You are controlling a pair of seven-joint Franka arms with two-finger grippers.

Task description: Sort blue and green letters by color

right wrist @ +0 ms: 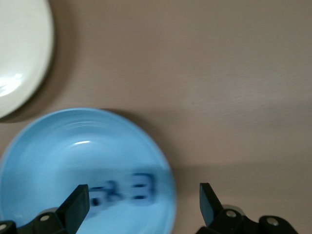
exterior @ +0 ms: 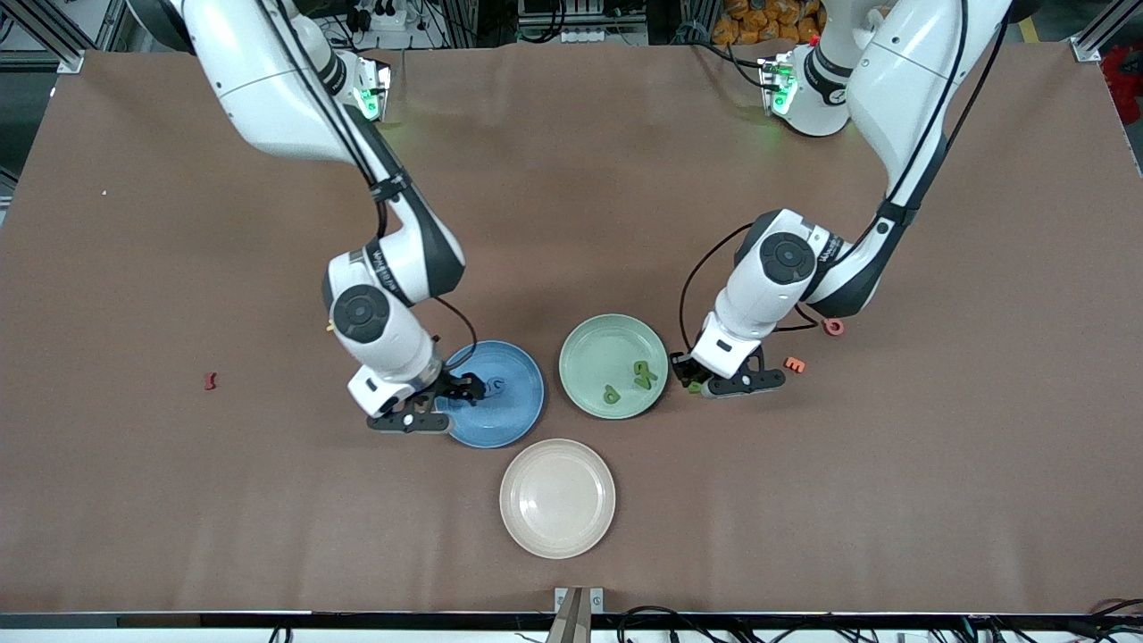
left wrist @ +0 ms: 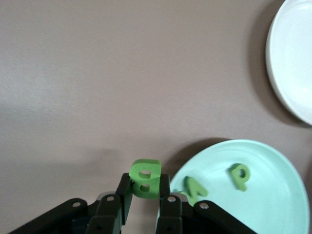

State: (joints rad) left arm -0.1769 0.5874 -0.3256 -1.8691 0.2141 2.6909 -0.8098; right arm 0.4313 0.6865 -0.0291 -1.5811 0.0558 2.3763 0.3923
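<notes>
Left gripper (left wrist: 145,195): lower centre of the left wrist view, fingers pinching green letter (left wrist: 145,177) beside green plate (left wrist: 273,161). Right gripper (right wrist: 144,202): fingers spread over blue plate (right wrist: 58,146) with blue letters (right wrist: 127,190).

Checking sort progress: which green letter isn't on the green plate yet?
The green letter clamped in the left gripper, beside the green plate; the other two lie on it.

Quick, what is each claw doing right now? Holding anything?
Left gripper: shut on a green letter, beside the green plate.
Right gripper: open, empty, over the blue plate.
</notes>
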